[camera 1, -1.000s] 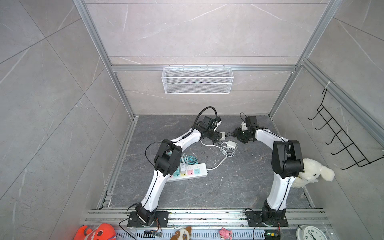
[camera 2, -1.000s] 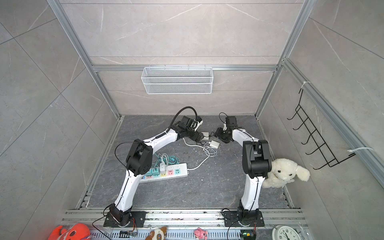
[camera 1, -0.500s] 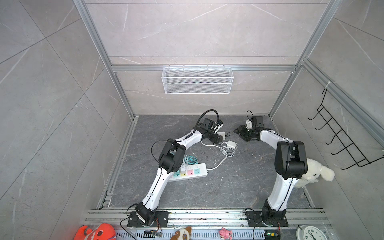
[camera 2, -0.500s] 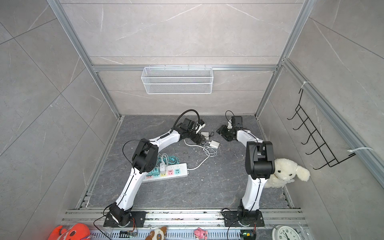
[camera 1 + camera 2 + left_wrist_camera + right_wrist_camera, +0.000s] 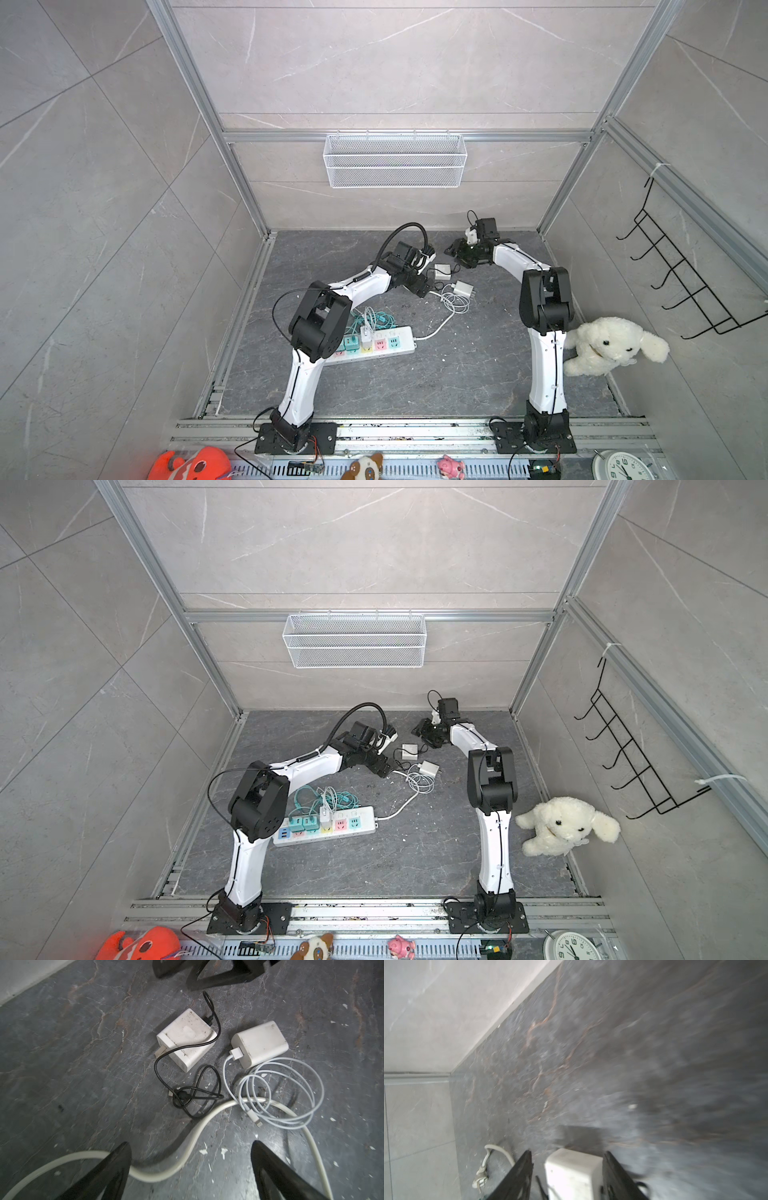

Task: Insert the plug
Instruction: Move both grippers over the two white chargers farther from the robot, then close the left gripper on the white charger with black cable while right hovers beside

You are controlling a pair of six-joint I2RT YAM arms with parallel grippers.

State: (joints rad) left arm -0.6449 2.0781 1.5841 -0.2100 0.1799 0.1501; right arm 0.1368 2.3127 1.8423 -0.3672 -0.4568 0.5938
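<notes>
Plug status: not inserted. Two candidates lie on the floor: a square charger (image 5: 187, 1036) with a black cable (image 5: 158, 1072), and a rounded charger (image 5: 261, 1043) with a coiled white cable. In both top views the rounded one sits at 4 o'clock of the square one, and both lie at 1 o'clock of the power strip (image 5: 386, 345), well apart from it.

Left gripper (image 5: 191, 1142): fingers spread wide, empty, straddling the strip cord (image 5: 207, 1118).

Right gripper (image 5: 568, 1152): fingers partly apart, at 1 o'clock of the square charger. Left wrist view shows no contact.

Risks:
- Black cable crosses the charger body, so a grip may pinch cable and slip.
- Lifting may drag the tangle.
- Left fingers may snag the strip cord.
</notes>
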